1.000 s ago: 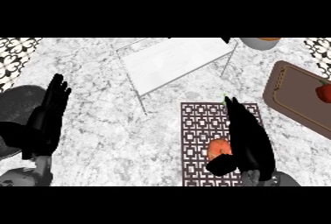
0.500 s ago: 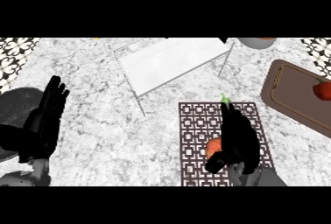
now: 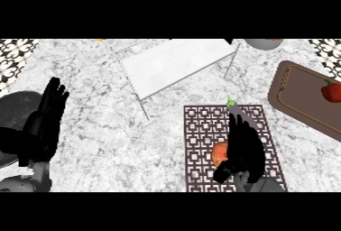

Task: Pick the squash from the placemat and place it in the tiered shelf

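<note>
A patterned brown placemat (image 3: 200,135) lies on the marble counter at the lower right. On it rests the squash (image 3: 218,153); only an orange patch and its green stem tip (image 3: 230,102) show. My right hand (image 3: 241,144) lies over it, fingers stretched toward the stem and thumb beside the orange part, hiding most of the squash. The white tiered shelf (image 3: 177,63) stands beyond the mat at top centre. At the left edge my left hand (image 3: 43,122) rests open, fingers up, holding nothing.
A brown cutting board (image 3: 300,103) with a red fruit (image 3: 331,91) sits at the right edge. A dark round pan (image 3: 13,106) lies at the far left under my left forearm. A grey bowl (image 3: 263,43) shows at the top.
My right hand has settled lower over the squash, covering more of it, and its thumb has come in beside the orange part. The left hand has stayed put.
</note>
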